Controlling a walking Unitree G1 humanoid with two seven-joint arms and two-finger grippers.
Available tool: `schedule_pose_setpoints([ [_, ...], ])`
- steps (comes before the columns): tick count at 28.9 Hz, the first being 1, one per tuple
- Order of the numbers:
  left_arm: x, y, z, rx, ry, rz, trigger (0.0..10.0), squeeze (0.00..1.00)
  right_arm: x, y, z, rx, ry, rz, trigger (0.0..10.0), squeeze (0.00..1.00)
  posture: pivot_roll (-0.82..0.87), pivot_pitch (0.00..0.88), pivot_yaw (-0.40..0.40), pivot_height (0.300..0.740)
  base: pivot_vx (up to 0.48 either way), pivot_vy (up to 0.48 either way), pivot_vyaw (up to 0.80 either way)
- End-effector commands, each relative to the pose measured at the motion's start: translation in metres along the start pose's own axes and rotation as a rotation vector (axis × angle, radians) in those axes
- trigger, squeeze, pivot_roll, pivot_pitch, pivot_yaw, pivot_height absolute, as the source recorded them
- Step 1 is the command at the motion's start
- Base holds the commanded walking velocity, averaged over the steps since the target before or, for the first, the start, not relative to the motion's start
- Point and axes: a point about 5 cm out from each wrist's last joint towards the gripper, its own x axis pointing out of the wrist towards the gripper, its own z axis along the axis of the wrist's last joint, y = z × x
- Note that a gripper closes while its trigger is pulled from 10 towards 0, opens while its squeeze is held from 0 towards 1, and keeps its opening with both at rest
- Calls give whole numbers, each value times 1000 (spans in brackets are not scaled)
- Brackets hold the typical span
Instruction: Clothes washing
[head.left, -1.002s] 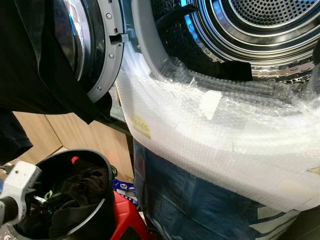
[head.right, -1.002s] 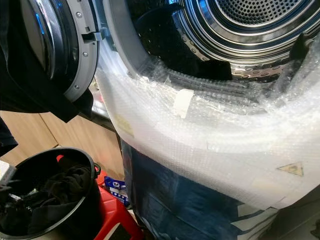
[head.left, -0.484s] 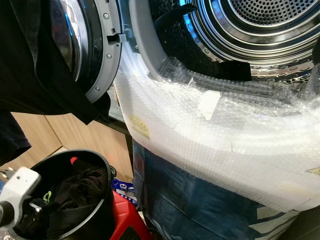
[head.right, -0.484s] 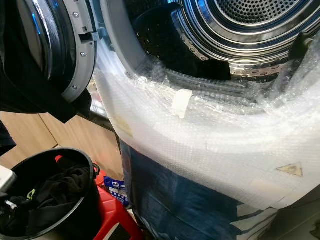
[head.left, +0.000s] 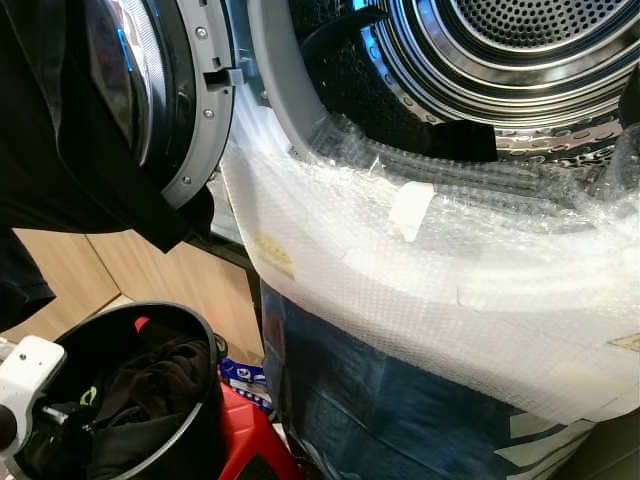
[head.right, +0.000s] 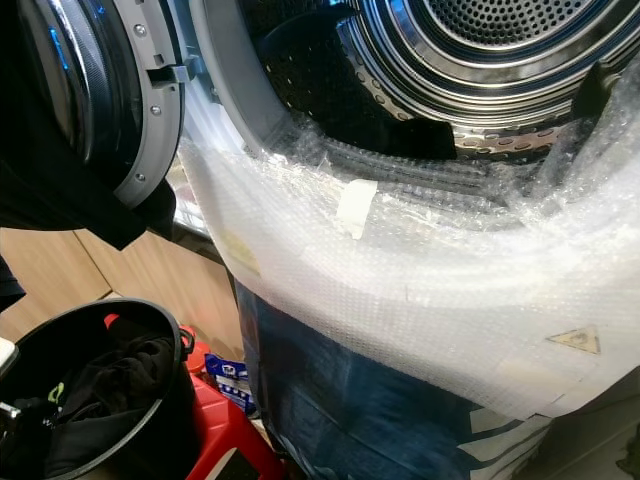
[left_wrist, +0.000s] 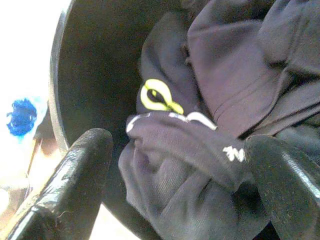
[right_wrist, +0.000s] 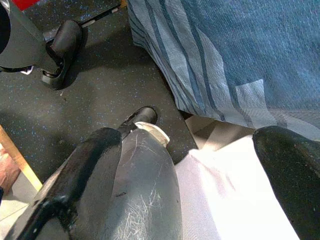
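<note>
At lower left, a black bucket (head.left: 195, 420) is seen standing on a red stool (head.left: 250, 445), just beside the front of a washing machine (head.left: 400, 400); dark clothes (head.left: 150, 400) are heaped inside the bucket, one piece marked with a yellow-green loop (left_wrist: 157, 97). The left end effector (left_wrist: 175, 165) is lowered into the bucket, its white wrist housing (head.left: 30, 365) seen at the bucket's near rim; its two black fingers (left_wrist: 75, 175) are spread apart, with a fold of the dark clothes lying between them, and whether the cloth is touched by the pads cannot be told. The washing machine's round door (head.left: 150, 90) is swung open to the left, and a dark garment (head.left: 60, 170) is draped over it; the steel drum (head.left: 520, 50) is exposed at upper right, perforated and shiny. The lower rim of the opening is covered with clear bubble wrap (head.left: 420, 270), fixed with a strip of pale tape (head.left: 410, 210); below it the machine's front is covered by a blue cloth (head.left: 380, 410). The right end effector (right_wrist: 200, 175) is held low, pointing at a dark speckled floor (right_wrist: 100, 85); its fingers (right_wrist: 85, 170) are spread wide with nothing between them; the striped blue cloth and a white sheet (right_wrist: 220, 200) are seen beyond them.
</note>
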Motion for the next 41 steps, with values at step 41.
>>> schedule_pose_setpoints([
  [41, 13, -1, -22, 44, 117, 63, 10000, 0, 0, 3, 0, -9, 1, 12, 10000, 0, 263, 60, 57, 740, 0, 0, 0],
])
